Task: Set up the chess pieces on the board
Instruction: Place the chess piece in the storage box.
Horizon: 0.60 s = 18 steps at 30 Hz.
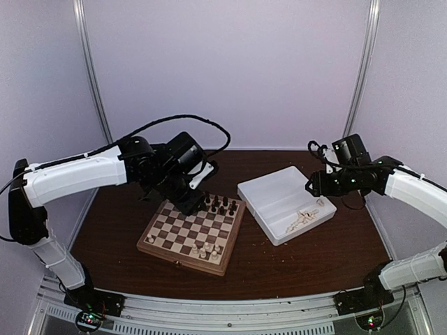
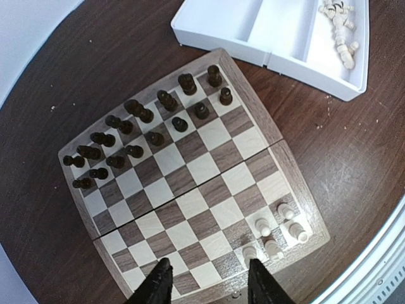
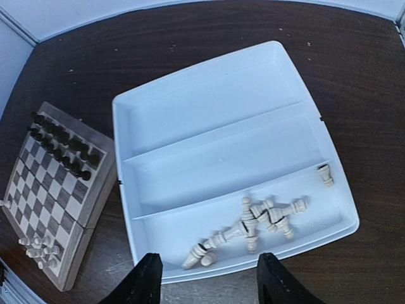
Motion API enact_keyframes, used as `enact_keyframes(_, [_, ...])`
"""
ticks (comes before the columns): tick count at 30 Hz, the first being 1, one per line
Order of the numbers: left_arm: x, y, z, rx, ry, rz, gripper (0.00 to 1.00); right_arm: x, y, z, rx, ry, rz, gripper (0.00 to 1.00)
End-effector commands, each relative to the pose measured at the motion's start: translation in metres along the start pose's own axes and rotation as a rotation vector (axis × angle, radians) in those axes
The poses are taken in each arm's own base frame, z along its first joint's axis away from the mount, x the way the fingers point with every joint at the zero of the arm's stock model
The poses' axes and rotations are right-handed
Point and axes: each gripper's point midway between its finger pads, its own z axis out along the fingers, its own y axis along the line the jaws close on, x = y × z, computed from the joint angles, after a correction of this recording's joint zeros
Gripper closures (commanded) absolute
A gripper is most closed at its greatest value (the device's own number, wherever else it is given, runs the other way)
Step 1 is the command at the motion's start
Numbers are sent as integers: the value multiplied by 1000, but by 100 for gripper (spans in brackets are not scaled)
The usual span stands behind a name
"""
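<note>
Hovering left gripper (image 2: pixel 207 273) above board (image 2: pixel 209 190)

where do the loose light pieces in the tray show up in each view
Top external: loose light pieces right of centre, in the tray's near-right compartment.
Left wrist: top right corner.
Right wrist: lower centre.
Shared landmark: the board, left of the tray in the top and right wrist views, below it in the left wrist view.
</note>
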Motion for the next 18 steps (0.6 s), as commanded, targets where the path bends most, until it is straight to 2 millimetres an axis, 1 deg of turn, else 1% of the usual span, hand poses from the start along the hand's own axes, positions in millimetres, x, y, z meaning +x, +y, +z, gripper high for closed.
enact_keyframes(1, [-33,8,-22,-28,-213,-21,59,13,-29,11,23,96,39,46])
enact_keyframes(4, [-36,10,-33,-21,-289,-16,59,20,-44,30,37,142,83,48])
enact_keyframes(6, [-38,11,-44,-15,-343,-14,59,28,-52,45,43,190,100,50])
enact_keyframes(8, [-35,11,-48,-6,-375,-2,59,31,-57,56,54,221,87,53])
enact_keyframes(11, [-35,12,-58,1,-431,10,58,40,-55,69,36,271,50,55])
enact_keyframes(15, [-36,14,-68,-4,-496,26,57,49,-50,87,2,310,37,64])
enact_keyframes(18, [-38,15,-73,-7,-528,37,55,52,-44,97,1,323,-39,66])
